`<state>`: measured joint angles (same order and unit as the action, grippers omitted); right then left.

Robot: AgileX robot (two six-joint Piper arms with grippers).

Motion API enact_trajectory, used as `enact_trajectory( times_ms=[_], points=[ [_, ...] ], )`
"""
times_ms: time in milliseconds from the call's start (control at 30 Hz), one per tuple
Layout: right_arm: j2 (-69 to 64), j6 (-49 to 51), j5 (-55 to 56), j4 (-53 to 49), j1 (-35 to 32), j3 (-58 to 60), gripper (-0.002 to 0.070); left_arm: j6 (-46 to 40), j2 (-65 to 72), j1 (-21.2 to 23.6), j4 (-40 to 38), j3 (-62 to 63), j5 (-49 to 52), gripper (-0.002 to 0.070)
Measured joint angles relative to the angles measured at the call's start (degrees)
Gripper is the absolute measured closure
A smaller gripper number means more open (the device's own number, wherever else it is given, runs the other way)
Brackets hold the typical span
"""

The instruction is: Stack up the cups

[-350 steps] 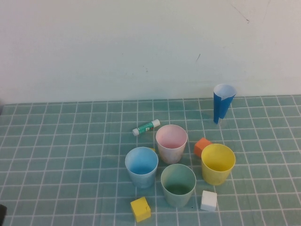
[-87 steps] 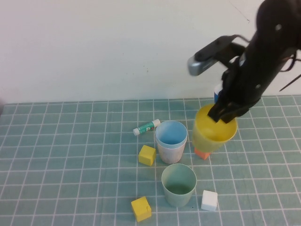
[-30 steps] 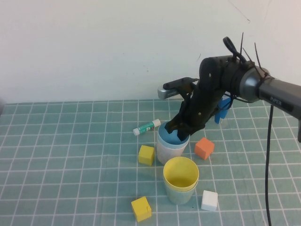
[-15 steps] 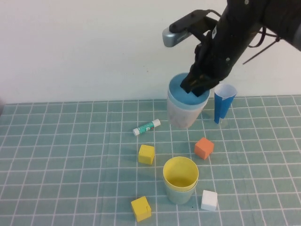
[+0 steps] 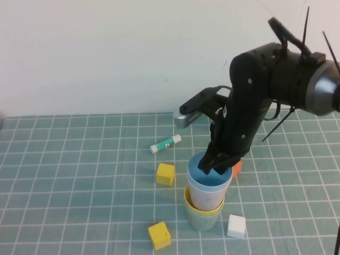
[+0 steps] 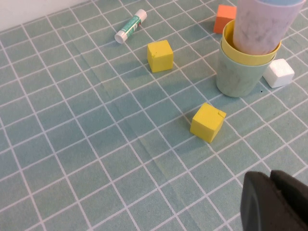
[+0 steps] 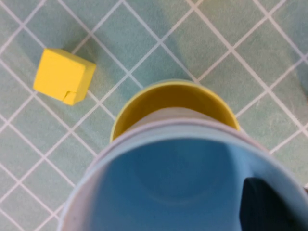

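Observation:
My right gripper point(image 5: 215, 162) is shut on the rim of the light blue cup point(image 5: 204, 178), one fingertip point(image 7: 263, 206) inside it. The blue cup sits nested in the pale pink cup point(image 5: 207, 195). This pair hangs partly inside the yellow cup point(image 5: 187, 200), which sits in the pale green cup point(image 5: 204, 221) on the mat. The right wrist view looks down into the blue cup point(image 7: 168, 178), with the yellow cup's rim point(image 7: 173, 92) just beyond it. My left gripper point(image 6: 270, 185) is shut and empty, high over the mat on the near side; its view shows the stack point(image 6: 240, 62) from the side.
Two yellow cubes point(image 5: 165, 173) point(image 5: 159, 235) lie left of the stack. A white cube point(image 5: 236, 226) sits close at its right. An orange cube point(image 5: 237, 167) peeks out behind the arm. A glue stick point(image 5: 165, 143) lies farther back on the green tiled mat.
The right arm has carried the blue-in-pink pair from farther back on the mat forward and down into the yellow cup. The left gripper has moved a little.

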<state>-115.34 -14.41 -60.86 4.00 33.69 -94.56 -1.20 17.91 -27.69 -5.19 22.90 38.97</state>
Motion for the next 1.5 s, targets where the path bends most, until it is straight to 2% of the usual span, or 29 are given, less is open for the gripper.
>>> enact_trajectory(
  times_ms=[200, 400, 467, 600, 733, 833, 1000, 1233, 1367, 1500],
  points=[
    [-0.3, 0.8, 2.5, 0.3, 0.0, 1.4, 0.0624, 0.0, 0.0, 0.0, 0.0, 0.0, 0.0, 0.0676],
    [-0.3, 0.9, 1.9, 1.2, 0.0, 1.4, 0.0445, 0.0, 0.0, 0.0, 0.0, 0.0, 0.0, 0.0676],
    [-0.1, 0.1, 1.1, 1.3, 0.0, 1.4, 0.0426, 0.0, 0.0, 0.0, 0.0, 0.0, 0.0, 0.0676],
    [4.1, -1.1, 1.5, 1.5, 0.9, 1.9, 0.0476, 0.0, 0.0, 0.0, 0.0, 0.0, 0.0, 0.0677],
    [15.4, -1.2, 9.2, 1.5, 4.4, 7.5, 0.0615, 0.0, 0.0, 0.0, 0.0, 0.0, 0.7, 0.0677],
    [24.1, -1.3, 14.9, 1.5, 7.3, 13.7, 0.0659, 0.0, 0.0, 0.0, 0.0, 0.0, 1.4, 0.0677],
    [39.2, -2.0, 26.1, 1.7, 11.1, 27.8, 0.0676, 0.0, 0.0, 0.0, 0.0, 0.0, 1.7, 0.0677],
    [55.3, -2.2, 37.9, 2.5, 11.7, 43.4, 0.0678, 0.0, 0.0, 0.0, 0.0, 0.0, 1.8, 0.0677],
    [62.1, -2.2, 39.4, 2.6, 11.7, 49.6, 0.0678, -0.1, 0.0, 0.0, 0.0, 0.0, 1.8, 0.0677],
    [66.4, -2.2, 35.0, 2.8, 11.7, 52.9, 0.0678, -0.1, 0.0, 0.0, 0.0, 0.0, 1.8, 0.0677]
  ],
)
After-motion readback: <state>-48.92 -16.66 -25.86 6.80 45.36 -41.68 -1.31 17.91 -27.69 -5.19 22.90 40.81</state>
